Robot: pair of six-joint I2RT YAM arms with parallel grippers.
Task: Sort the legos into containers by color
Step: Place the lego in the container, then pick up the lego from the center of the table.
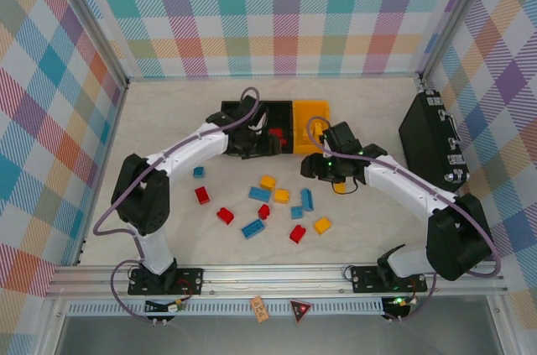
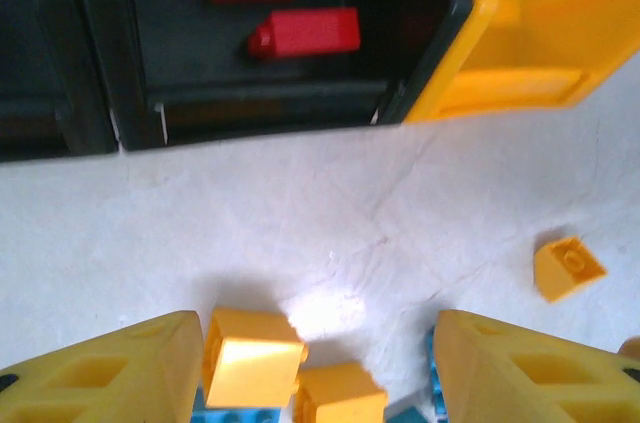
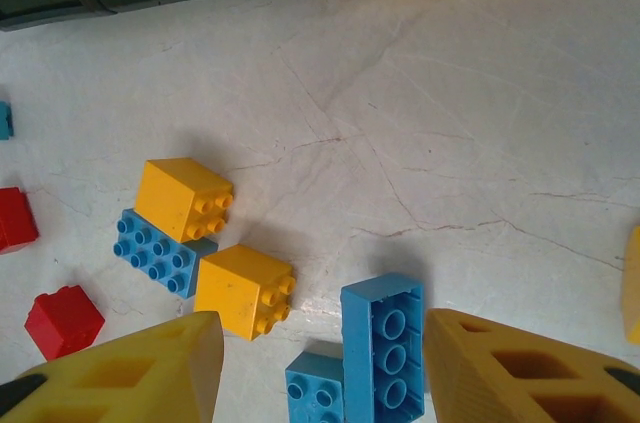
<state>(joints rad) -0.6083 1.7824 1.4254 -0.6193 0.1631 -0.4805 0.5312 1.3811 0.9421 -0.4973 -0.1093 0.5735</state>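
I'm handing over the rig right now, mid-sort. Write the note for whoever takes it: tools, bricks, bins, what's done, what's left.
Left tool: open, empty, hovering just in front of the bins.
Right tool: open, framing a blue brick on the table, not gripped.
Done: red bricks lie in the black bin beside the yellow bin.
Left: about a dozen loose bricks, red, blue and yellow, lie scattered between the arms and need sorting by colour. The framed blue one is probably the next pick.
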